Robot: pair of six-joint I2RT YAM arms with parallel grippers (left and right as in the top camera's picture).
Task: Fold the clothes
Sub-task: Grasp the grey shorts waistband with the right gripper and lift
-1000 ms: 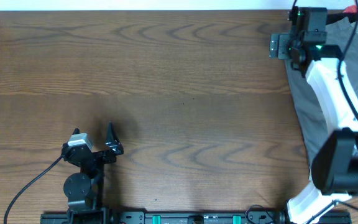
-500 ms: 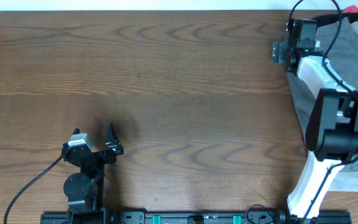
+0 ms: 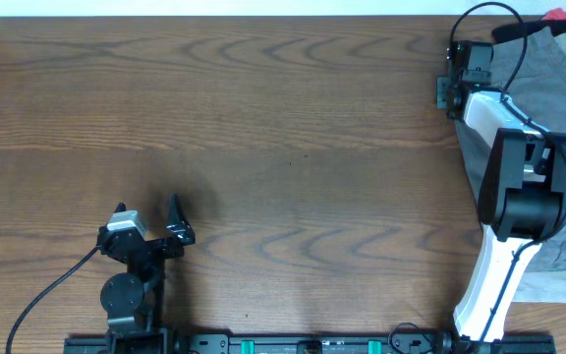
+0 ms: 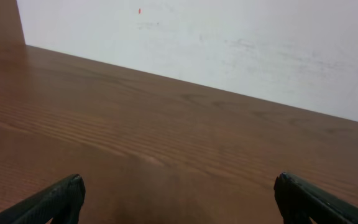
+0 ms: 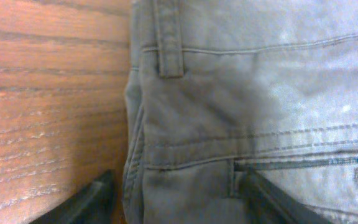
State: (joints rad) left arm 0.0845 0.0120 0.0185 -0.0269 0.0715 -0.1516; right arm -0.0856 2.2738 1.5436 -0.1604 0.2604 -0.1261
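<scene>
Grey-green cotton: the shorts (image 5: 241, 112) lie flat at the far right of the table (image 3: 263, 147), long axis running from the far edge toward the robot.

Key relation: the right gripper (image 5: 178, 193) is directly over the left edge of the shorts, near the waistband end. 1 of its fingers (image 5: 89, 202) is above bare wood, the other above cloth, so the side seam runs between them, with a belt loop (image 5: 168, 37) just beyond. The jaws stand partly apart, and nothing looks pinched (no fabric bunched between them).

The left gripper (image 4: 179, 186) is fully spread, has hold of nothing, and sits over bare wood well apart from the clothes. The right arm is clearly the nearer one.

Hidden or unclear:
- From overhead, the right arm covers much of the shorts, and the frame cuts off their right side.
- A red garment (image 3: 561, 17) shows only as a scrap at the far corner.
- Whether the fingertips touch the cloth: cannot tell.
</scene>
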